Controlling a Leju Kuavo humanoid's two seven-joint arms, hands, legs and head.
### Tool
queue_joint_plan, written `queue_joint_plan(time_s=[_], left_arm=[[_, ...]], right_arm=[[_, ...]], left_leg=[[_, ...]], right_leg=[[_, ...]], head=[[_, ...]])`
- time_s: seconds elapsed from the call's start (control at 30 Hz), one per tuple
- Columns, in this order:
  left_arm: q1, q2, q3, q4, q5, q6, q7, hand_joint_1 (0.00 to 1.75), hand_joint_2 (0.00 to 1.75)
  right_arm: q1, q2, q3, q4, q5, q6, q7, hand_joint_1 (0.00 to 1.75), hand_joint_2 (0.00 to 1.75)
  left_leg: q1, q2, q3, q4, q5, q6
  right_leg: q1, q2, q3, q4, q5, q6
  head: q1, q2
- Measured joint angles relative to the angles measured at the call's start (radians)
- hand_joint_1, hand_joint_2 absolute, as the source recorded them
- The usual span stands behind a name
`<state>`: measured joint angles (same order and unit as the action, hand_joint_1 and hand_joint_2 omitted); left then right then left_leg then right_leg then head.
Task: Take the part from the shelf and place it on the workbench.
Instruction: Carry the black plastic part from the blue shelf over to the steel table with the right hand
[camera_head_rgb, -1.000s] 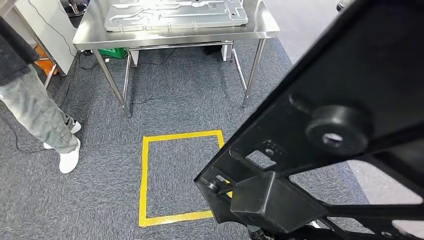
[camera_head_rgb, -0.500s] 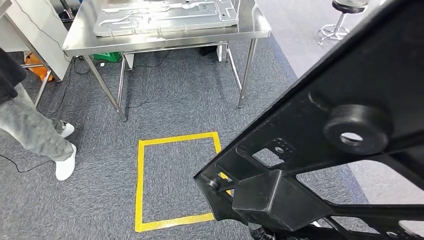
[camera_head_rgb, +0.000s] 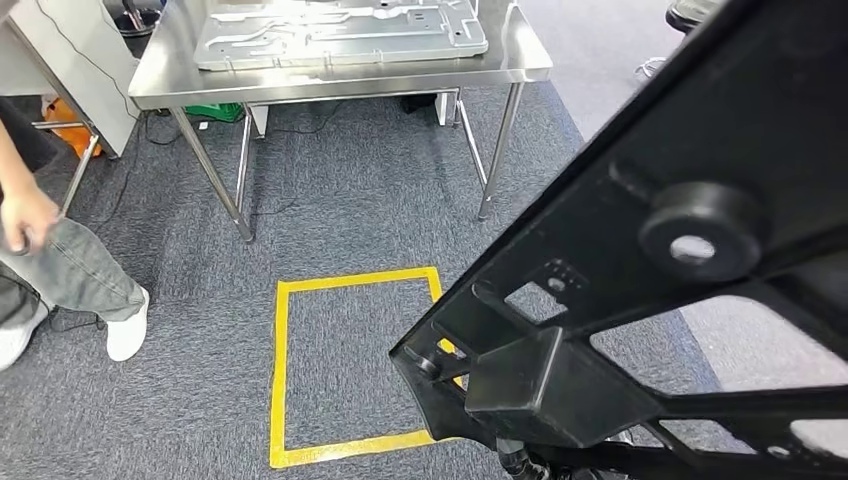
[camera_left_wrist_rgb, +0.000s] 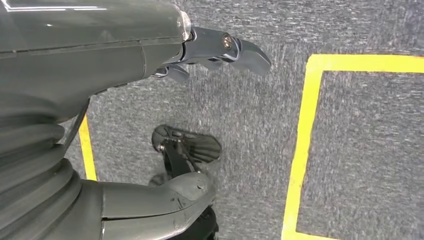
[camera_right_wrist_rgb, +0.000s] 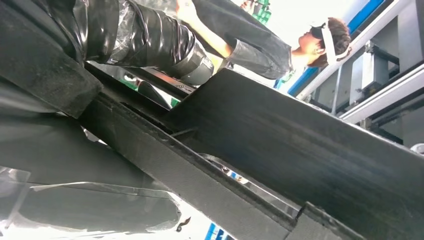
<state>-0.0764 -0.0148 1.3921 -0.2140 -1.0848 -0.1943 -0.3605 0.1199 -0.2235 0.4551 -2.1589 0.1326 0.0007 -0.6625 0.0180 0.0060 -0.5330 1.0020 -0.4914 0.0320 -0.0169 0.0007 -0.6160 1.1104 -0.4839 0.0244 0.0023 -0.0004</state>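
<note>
Part: black frame part (camera_head_rgb: 640, 300), lower right of head view, above the carpet, short of the surface (camera_head_rgb: 340, 75) at upper frame.
Right robot hand (camera_right_wrist_rgb: 60, 100): against the part; grasp cannot be told.
Left robot hand (camera_left_wrist_rgb: 150, 100): released, fingers apart, hanging over carpet.

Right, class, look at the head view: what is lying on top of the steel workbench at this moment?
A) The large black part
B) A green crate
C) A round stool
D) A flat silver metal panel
D: a flat silver metal panel lies on the workbench, while the large black part is up close to the camera, off the bench.
</note>
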Motion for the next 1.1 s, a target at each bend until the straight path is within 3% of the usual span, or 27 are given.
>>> queue_joint_plan(time_s=[0.07, 0.17, 0.23, 0.33, 0.37, 0.4, 0.43, 0.5, 0.57, 0.63, 0.73, 0.8, 0.87, 0.9, 0.93, 0.97, 1.03, 1.1], left_arm=[[0.000, 0.000, 0.000, 0.000, 0.000, 0.000, 0.000, 0.00, 1.75], [-0.002, 0.000, 0.000, 0.000, 0.001, 0.000, 0.001, 0.00, 1.75], [-0.003, 0.000, 0.000, 0.000, 0.002, 0.000, 0.000, 0.00, 1.75], [-0.001, 0.000, 0.000, 0.000, 0.002, 0.000, 0.000, 0.00, 1.75], [0.001, 0.000, 0.000, 0.000, 0.003, 0.000, 0.000, 0.00, 1.75], [0.002, 0.000, 0.000, 0.000, 0.003, 0.000, 0.000, 0.00, 1.75], [0.003, 0.000, 0.000, 0.000, 0.003, 0.000, 0.000, 0.00, 1.75], [0.003, 0.001, 0.000, 0.000, 0.003, 0.000, 0.000, 0.00, 1.75], [0.003, 0.002, 0.000, 0.000, 0.003, 0.000, 0.000, 0.00, 1.75], [0.002, 0.003, 0.000, 0.000, 0.003, 0.000, 0.000, 0.00, 1.75], [0.003, 0.003, 0.000, 0.000, 0.004, 0.000, 0.001, 0.00, 1.75], [0.002, 0.003, 0.000, 0.000, 0.004, 0.000, 0.001, 0.00, 1.75], [0.003, 0.003, 0.000, 0.000, 0.004, -0.001, 0.001, 0.00, 1.75], [0.003, 0.003, 0.000, 0.000, 0.004, -0.001, 0.000, 0.00, 1.75], [0.004, 0.003, 0.000, 0.000, 0.004, -0.001, 0.000, 0.00, 1.75], [0.004, 0.003, 0.000, 0.000, 0.004, -0.001, 0.000, 0.00, 1.75], [0.002, 0.002, 0.000, 0.000, 0.003, -0.002, 0.000, 0.00, 1.75], [-0.001, 0.002, 0.000, 0.000, 0.002, -0.002, -0.001, 0.00, 1.75]], right_arm=[[0.003, -0.002, 0.000, 0.001, 0.000, 0.000, 0.000, 1.75, 1.75], [0.008, -0.003, 0.000, 0.001, -0.001, -0.001, 0.000, 1.75, 1.75], [0.009, -0.004, 0.000, 0.001, -0.001, -0.001, 0.000, 1.75, 1.75], [0.010, -0.004, 0.000, 0.001, -0.001, -0.001, 0.000, 1.75, 1.75], [0.011, -0.004, 0.000, 0.002, -0.001, -0.001, 0.000, 1.75, 1.75], [0.012, -0.004, 0.000, 0.002, -0.001, -0.001, 0.000, 1.75, 1.75], [0.012, -0.004, 0.000, 0.003, -0.001, -0.001, 0.000, 1.75, 1.75], [0.012, -0.004, 0.000, 0.004, -0.001, -0.001, 0.000, 1.75, 1.75], [0.012, -0.004, 0.000, 0.005, -0.001, -0.001, 0.000, 1.75, 1.75], [0.012, -0.004, 0.000, 0.005, 0.002, -0.002, 0.001, 1.75, 1.75], [0.013, -0.008, -0.001, 0.006, 0.025, -0.008, 0.011, 1.75, 1.75], [0.014, -0.014, -0.003, 0.007, 0.035, -0.015, 0.015, 1.75, 1.75], [0.015, -0.018, -0.006, 0.012, 0.038, -0.019, 0.016, 1.75, 1.75], [0.015, -0.019, -0.008, 0.015, 0.038, -0.020, 0.017, 1.75, 1.75], [0.015, -0.020, -0.009, 0.017, 0.039, -0.021, 0.017, 1.75, 1.75], [0.016, -0.022, -0.010, 0.019, 0.040, -0.021, 0.017, 1.75, 1.75], [0.016, -0.024, -0.011, 0.022, 0.043, -0.022, 0.018, 1.75, 1.75], [0.017, -0.025, -0.013, 0.023, 0.047, -0.024, 0.020, 1.75, 1.75]], left_leg=[[-0.002, 0.000, 0.005, 0.001, -0.007, -0.011], [-0.002, 0.003, 0.009, -0.002, -0.014, -0.030], [0.000, 0.002, -0.004, 0.038, -0.039, -0.038], [0.002, 0.001, -0.103, 0.228, -0.124, -0.046], [0.002, 0.000, -0.135, 0.279, -0.135, -0.047], [0.002, 0.000, -0.151, 0.296, -0.125, -0.048], [0.002, 0.000, -0.146, 0.270, -0.093, -0.046], [0.001, 0.000, -0.092, 0.138, -0.008, -0.039], [-0.004, -0.001, -0.045, 0.033, 0.028, -0.029], [-0.009, -0.003, -0.035, 0.010, 0.022, -0.019], [-0.003, -0.011, -0.027, 0.000, 0.022, -0.002], [0.000, -0.017, -0.021, -0.003, 0.020, 0.007], [0.001, -0.026, -0.018, -0.003, 0.015, 0.010], [0.001, -0.032, -0.014, -0.002, 0.012, 0.010], [0.001, -0.040, -0.009, -0.002, 0.008, 0.008], [0.001, -0.049, -0.002, -0.002, 0.004, 0.006], [0.002, -0.067, 0.009, -0.003, -0.005, -0.001], [0.003, -0.083, 0.012, -0.005, -0.011, -0.011]], right_leg=[[0.006, -0.001, 0.037, -0.082, 0.022, -0.009], [0.009, 0.003, 0.043, -0.097, 0.015, -0.024], [0.005, 0.003, 0.054, -0.108, 0.015, -0.038], [0.007, 0.000, 0.063, -0.111, 0.008, -0.053], [0.009, 0.001, 0.066, -0.111, 0.005, -0.055], [0.010, 0.002, 0.071, -0.111, 0.001, -0.055], [0.011, 0.003, 0.078, -0.110, -0.004, -0.054], [0.011, 0.005, 0.095, -0.111, -0.015, -0.049], [0.014, 0.006, 0.106, -0.110, -0.025, -0.039], [0.015, 0.006, 0.108, -0.113, -0.029, -0.027], [0.013, 0.002, 0.103, -0.089, -0.049, -0.010], [0.009, 0.001, 0.051, 0.015, -0.099, 0.002], [0.005, 0.001, -0.030, 0.147, -0.144, 0.010], [0.003, 0.001, -0.057, 0.179, -0.141, 0.012], [0.001, 0.001, -0.064, 0.172, -0.116, 0.012], [0.000, 0.004, -0.050, 0.125, -0.073, 0.011], [-0.002, 0.037, 0.006, -0.017, 0.005, 0.005], [0.000, 0.069, 0.039, -0.096, 0.025, -0.004]], head=[[0.000, 0.000], [0.000, 0.000], [0.000, 0.000], [-0.001, 0.000], [-0.001, 0.000], [-0.001, 0.000], [-0.001, 0.000], [-0.001, 0.000], [-0.001, 0.000], [-0.001, 0.000], [-0.001, 0.000], [-0.001, 0.000], [-0.001, 0.000], [-0.001, 0.000], [-0.001, 0.000], [-0.001, 0.000], [-0.001, 0.000], [-0.001, 0.000]])
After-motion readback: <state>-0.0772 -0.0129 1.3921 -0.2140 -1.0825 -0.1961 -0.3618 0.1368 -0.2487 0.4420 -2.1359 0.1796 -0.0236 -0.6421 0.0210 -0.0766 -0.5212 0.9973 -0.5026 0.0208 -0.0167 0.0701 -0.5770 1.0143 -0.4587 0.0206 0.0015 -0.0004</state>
